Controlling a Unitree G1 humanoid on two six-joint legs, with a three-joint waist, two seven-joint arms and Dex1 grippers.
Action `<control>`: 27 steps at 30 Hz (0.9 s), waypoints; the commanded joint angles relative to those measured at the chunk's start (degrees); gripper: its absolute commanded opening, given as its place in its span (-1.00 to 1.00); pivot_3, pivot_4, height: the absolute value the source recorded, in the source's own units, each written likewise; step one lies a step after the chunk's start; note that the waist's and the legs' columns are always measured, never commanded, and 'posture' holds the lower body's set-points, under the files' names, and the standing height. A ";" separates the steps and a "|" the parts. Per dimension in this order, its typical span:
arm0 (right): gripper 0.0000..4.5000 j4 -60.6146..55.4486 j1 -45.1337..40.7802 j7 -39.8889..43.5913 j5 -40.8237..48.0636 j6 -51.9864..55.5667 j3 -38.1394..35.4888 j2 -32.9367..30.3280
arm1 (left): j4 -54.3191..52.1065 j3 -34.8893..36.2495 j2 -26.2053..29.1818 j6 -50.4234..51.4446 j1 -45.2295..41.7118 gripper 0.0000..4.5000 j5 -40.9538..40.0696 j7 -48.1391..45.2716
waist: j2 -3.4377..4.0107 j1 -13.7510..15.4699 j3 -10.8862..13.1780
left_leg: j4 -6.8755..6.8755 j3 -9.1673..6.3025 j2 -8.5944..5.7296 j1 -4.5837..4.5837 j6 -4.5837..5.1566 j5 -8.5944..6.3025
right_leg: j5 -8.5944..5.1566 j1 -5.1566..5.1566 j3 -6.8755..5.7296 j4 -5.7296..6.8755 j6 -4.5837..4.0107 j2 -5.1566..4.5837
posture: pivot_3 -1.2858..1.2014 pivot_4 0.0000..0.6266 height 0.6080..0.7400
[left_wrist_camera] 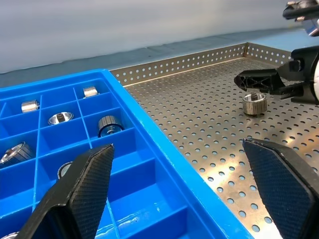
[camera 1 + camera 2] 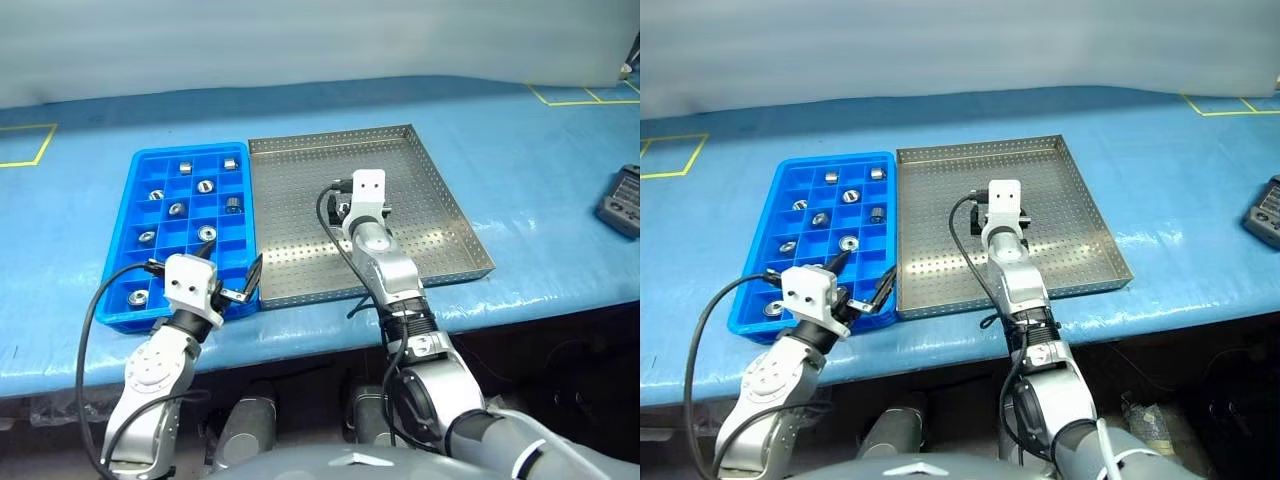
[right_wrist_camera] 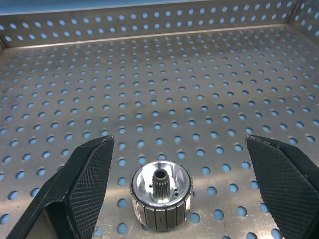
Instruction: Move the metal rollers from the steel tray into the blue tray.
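Left gripper [image 2: 232,283]: jaws wide apart, empty, over the near edge of the blue tray [image 2: 125,250].
Right gripper [image 3: 184,194]: jaws spread, empty, either side of one roller [image 3: 161,197] without touching it.
Roller: upright on the steel tray [image 2: 440,215], near its middle.
Blue tray: left of the steel tray on the tabletop [image 2: 540,160], touching it; rollers [image 2: 176,209] sit in several compartments.

Around the lone metal roller [image 3: 161,197], bare steel tray [image 3: 149,74] floor is lying open; nothing is blocking approach.
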 commanded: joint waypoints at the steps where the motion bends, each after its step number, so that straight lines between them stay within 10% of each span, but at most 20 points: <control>1: 0.98 3.13 -1.95 1.72 0.59 -2.28 -0.11 0.37 | -1.58 -0.19 -0.08 -1.05 0.00 1.00 0.25 0.34 | 0.01 -0.03 0.00 | 0.00 0.00 0.00 0.00 0.00 0.00 | 0.00 0.00 0.00 0.00 0.00 0.01 | 0.16 -0.52 1.00; 5: 0.81 5.37 -1.62 1.90 -0.33 -2.21 0.67 0.27 | -1.84 -0.30 -0.07 -0.97 0.18 1.00 0.34 0.58 | 0.02 0.01 0.00 | 0.00 0.00 0.00 0.00 0.01 0.00 | 0.00 0.00 0.01 0.01 0.00 0.02 | 0.16 -0.52 1.00; 13: -0.21 2.28 0.15 5.38 -0.84 -2.36 3.27 0.92 | -2.47 -0.22 -0.24 -0.96 0.89 1.00 0.56 1.64 | 0.03 0.05 0.00 | 0.00 -0.01 0.00 0.07 0.02 0.01 | 0.00 0.04 0.02 0.03 0.00 0.02 | 0.18 -0.52 1.00; 27: -0.21 -22.60 1.61 27.07 2.54 6.50 22.40 3.44 | -5.99 4.49 -1.47 -3.49 6.60 1.00 1.24 5.70 | 0.07 1.48 0.02 | -0.06 -0.09 0.02 0.04 0.01 0.01 | -0.03 0.00 0.00 0.00 -0.04 0.04 | 0.25 -0.52 1.00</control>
